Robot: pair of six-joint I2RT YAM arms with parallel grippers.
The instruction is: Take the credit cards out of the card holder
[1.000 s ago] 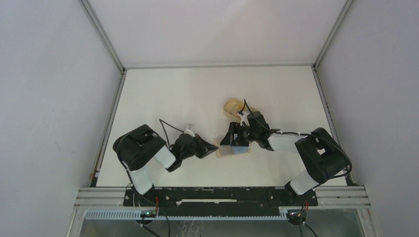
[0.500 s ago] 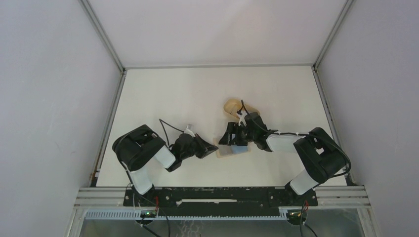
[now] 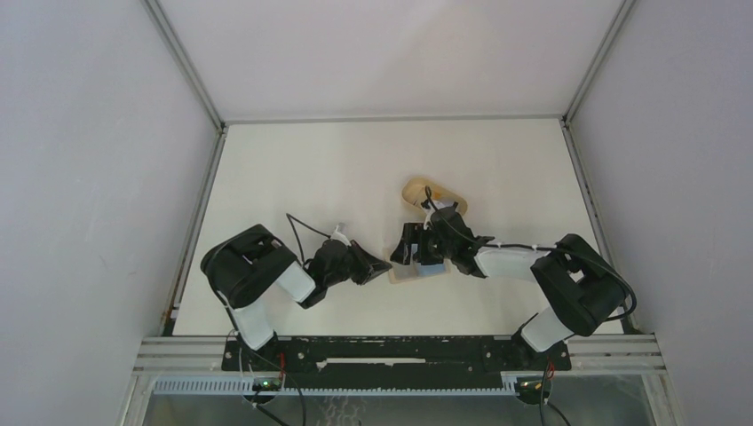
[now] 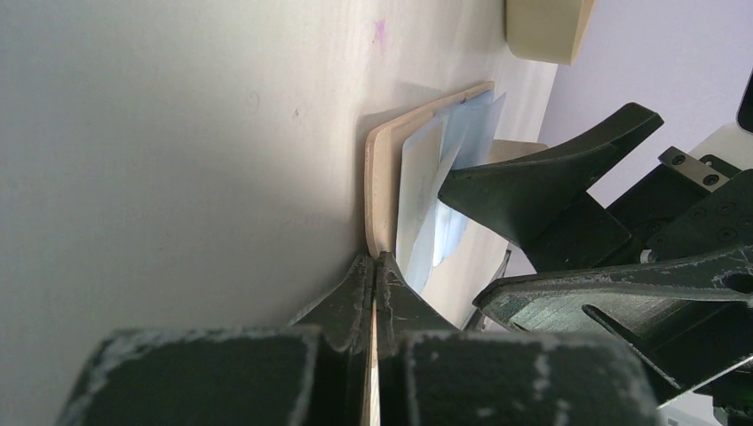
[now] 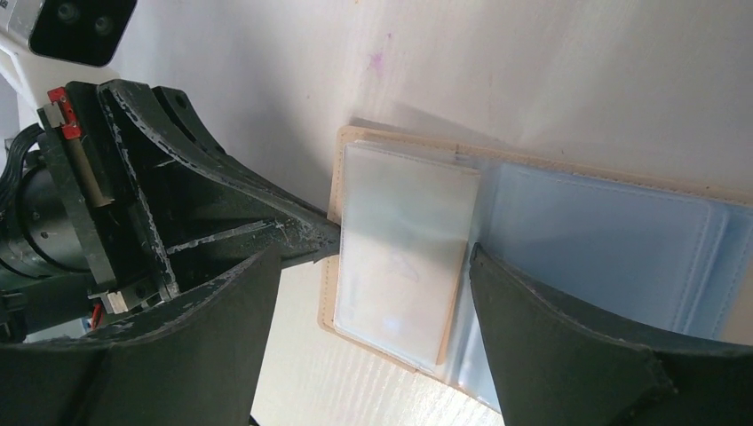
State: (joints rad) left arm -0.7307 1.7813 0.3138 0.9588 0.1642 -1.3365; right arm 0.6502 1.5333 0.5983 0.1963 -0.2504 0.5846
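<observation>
On the table [image 3: 311, 177] lies a stitched tan card holder [image 3: 405, 274] (glossy sleeves [image 5: 604, 248]).

Card holder [image 5: 336, 177]: matt tan leather-like, stitched edge. Its sleeves [image 5: 604, 240]: clear glossy plastic. Card [image 5: 404, 240] inside: pale smooth plastic. Fingers [image 5: 568, 355] of my right gripper [image 5: 375, 256]: matt black plastic, scuffed whitish. Table [image 5: 622, 80]: smooth matt off-white.

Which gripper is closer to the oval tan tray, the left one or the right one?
Right. The right gripper is just on the tray's near side; the left gripper is farther off, to its near left.
</observation>
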